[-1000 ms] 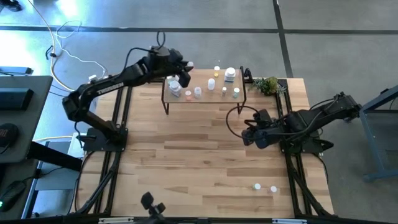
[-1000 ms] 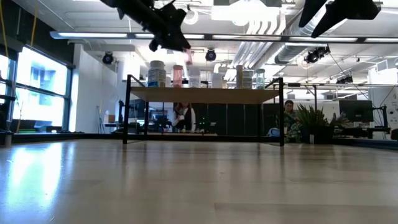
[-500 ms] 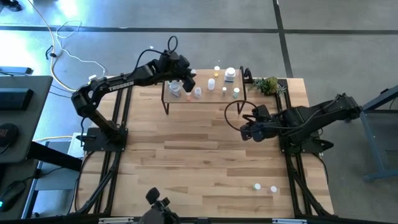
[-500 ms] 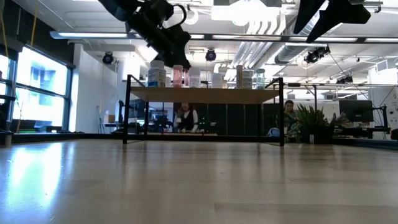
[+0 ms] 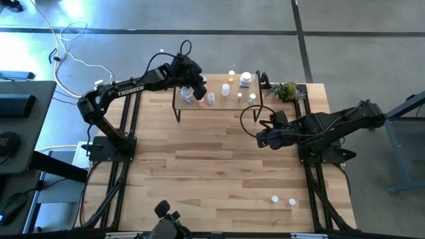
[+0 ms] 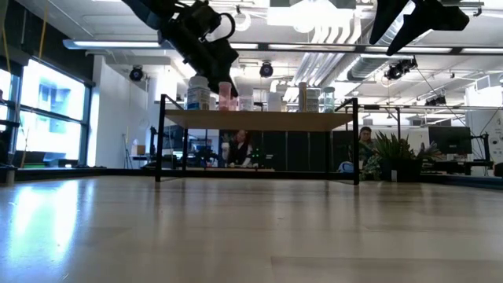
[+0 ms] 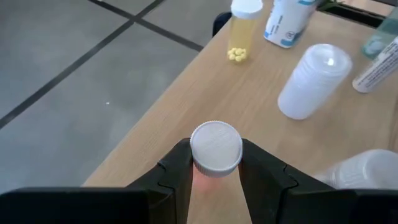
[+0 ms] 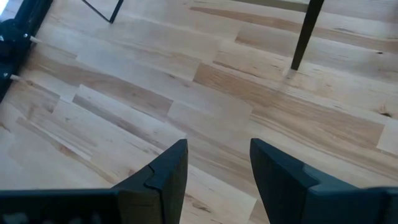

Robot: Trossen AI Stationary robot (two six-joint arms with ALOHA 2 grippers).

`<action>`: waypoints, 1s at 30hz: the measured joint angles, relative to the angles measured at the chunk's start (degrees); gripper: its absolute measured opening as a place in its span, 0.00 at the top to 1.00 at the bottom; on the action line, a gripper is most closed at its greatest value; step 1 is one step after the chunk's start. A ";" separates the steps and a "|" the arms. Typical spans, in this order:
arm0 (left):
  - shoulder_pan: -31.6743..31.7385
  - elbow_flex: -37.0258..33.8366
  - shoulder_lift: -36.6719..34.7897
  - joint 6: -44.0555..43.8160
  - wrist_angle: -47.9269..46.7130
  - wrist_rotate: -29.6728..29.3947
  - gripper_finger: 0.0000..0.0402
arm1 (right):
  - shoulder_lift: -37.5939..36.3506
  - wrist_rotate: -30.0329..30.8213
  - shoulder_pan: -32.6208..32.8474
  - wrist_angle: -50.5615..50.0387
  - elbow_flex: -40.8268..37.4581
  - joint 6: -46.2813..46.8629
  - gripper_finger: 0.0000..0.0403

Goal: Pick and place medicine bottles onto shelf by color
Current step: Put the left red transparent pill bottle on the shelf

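The shelf [image 5: 222, 106] stands at the table's far edge and carries several medicine bottles [image 5: 227, 89]. My left gripper [image 5: 197, 87] is over the shelf's left part, shut on a pink-bodied bottle with a white cap [image 7: 215, 147]. In the low view that bottle [image 6: 225, 96] stands among others on the shelf board [image 6: 259, 118]. My right gripper [image 5: 260, 138] is open and empty above the table's right middle, its fingers [image 8: 165, 177] over bare wood. Two more small bottles [image 5: 273, 198] lie on the table near its front right. My left gripper pinches the bottle's white cap [image 7: 215, 147] between its two fingers [image 7: 177, 171], one on each side of the cap's rim. The fingers come from above, pointing down. The bottle is upright, its base down at the shelf board near the board's edge.
A yellow pill vial [image 7: 244, 31] and a white bottle [image 7: 314, 81] stand close by on the shelf. A green plant sprig [image 5: 285, 89] lies at the shelf's right end. The shelf's black leg [image 8: 306, 37] stands ahead of my right gripper. People show in the room behind.
My left gripper has come down toward the shelf with the pink bottle, which has gone from hanging above the board to standing at board height. My right gripper has drifted a little toward the table's left and far edge, still open.
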 joint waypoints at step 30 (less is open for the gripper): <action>0.08 0.00 2.67 0.02 3.31 0.15 0.74 | -0.02 -0.18 0.00 -0.02 0.00 -0.63 0.59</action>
